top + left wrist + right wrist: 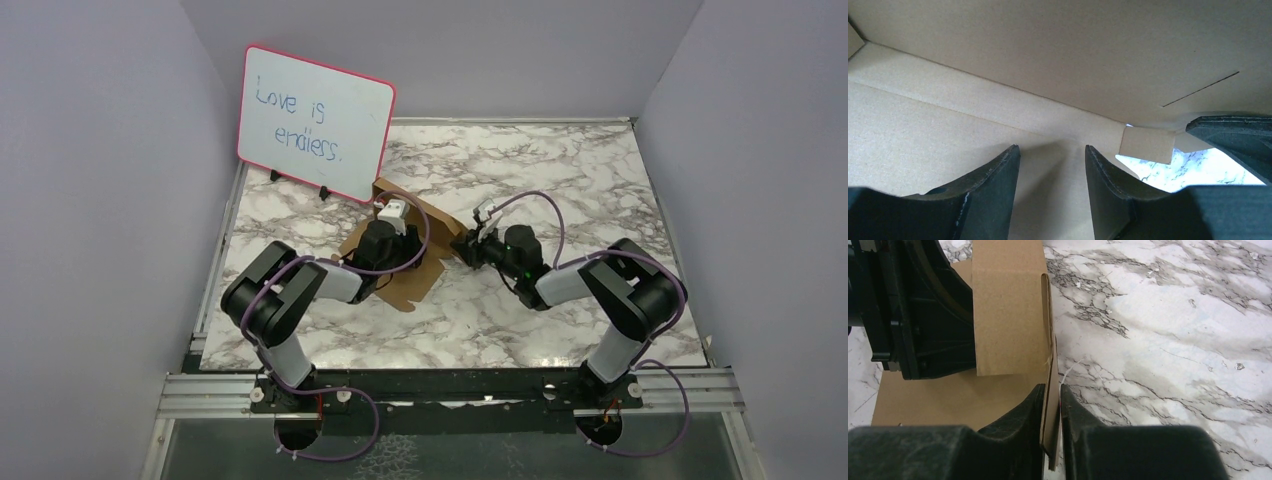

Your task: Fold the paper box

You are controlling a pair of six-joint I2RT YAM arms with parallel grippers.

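The paper box (418, 280) is a brown cardboard piece lying partly folded in the middle of the marble table. My left gripper (388, 243) is inside it, pointing mostly sideways. In the left wrist view the left gripper (1052, 148) is open, with bare cardboard (948, 130) behind the gap and a raised wall (1063, 55) ahead. My right gripper (463, 244) is at the box's right side. In the right wrist view the right gripper (1051, 387) is shut on the thin upright edge of a cardboard flap (1008, 310).
A pink-framed whiteboard (315, 120) with handwriting stands at the back left, just behind the box. Grey walls close in the table (600, 200) on three sides. The left arm's black wrist (913, 315) is close beside the flap that the right gripper holds.
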